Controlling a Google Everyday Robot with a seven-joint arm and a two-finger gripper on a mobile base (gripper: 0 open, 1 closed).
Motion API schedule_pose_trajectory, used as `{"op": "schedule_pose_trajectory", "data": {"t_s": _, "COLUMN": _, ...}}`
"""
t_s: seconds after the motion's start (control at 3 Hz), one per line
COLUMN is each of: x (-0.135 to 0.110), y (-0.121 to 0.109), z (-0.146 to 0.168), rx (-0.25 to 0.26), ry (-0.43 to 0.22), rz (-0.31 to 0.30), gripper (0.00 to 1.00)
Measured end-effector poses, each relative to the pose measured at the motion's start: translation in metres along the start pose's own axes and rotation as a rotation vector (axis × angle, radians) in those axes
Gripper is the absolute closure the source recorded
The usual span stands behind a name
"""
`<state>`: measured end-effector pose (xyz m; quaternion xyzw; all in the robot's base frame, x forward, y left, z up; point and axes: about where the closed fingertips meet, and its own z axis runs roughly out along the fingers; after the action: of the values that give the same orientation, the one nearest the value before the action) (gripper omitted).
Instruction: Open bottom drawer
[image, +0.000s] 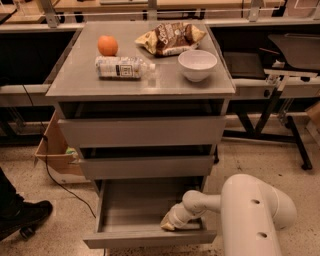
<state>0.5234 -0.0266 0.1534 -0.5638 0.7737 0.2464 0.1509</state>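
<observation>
The bottom drawer (150, 239) stands pulled out around my gripper (171, 223); opening looks nearly complete, withdrawal remains. Grip state: I cannot tell.

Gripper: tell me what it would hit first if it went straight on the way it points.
The gripper sits inside the open bottom drawer, pointing down toward its front. Straight on, it would probably meet the drawer's floor just behind the front panel first; depth is unclear, so it may already touch.
</observation>
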Motion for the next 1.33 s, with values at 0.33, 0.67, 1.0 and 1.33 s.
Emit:
{"op": "schedule_pose_trajectory", "data": {"t_s": 0.33, "x": -0.001, "y": -0.001, "z": 0.000, "rx": 0.000, "ry": 0.000, "rz": 0.000, "gripper": 1.00}}
{"op": "schedule_pose_trajectory", "data": {"t_s": 0.67, "x": 0.008, "y": 0.011, "z": -0.009, "rx": -0.012, "ry": 0.018, "rz": 0.011, "gripper": 1.00}}
{"op": "schedule_pose_trajectory", "data": {"t_s": 1.0, "x": 0.004, "y": 0.008, "z": -0.027, "rx": 0.019, "ry": -0.024, "rz": 0.022, "gripper": 1.00}}
{"op": "schedule_pose_trajectory", "data": {"t_s": 1.33, "x": -0.003, "y": -0.004, "z": -0.058, "rx": 0.082, "ry": -0.078, "rz": 0.025, "gripper": 1.00}}
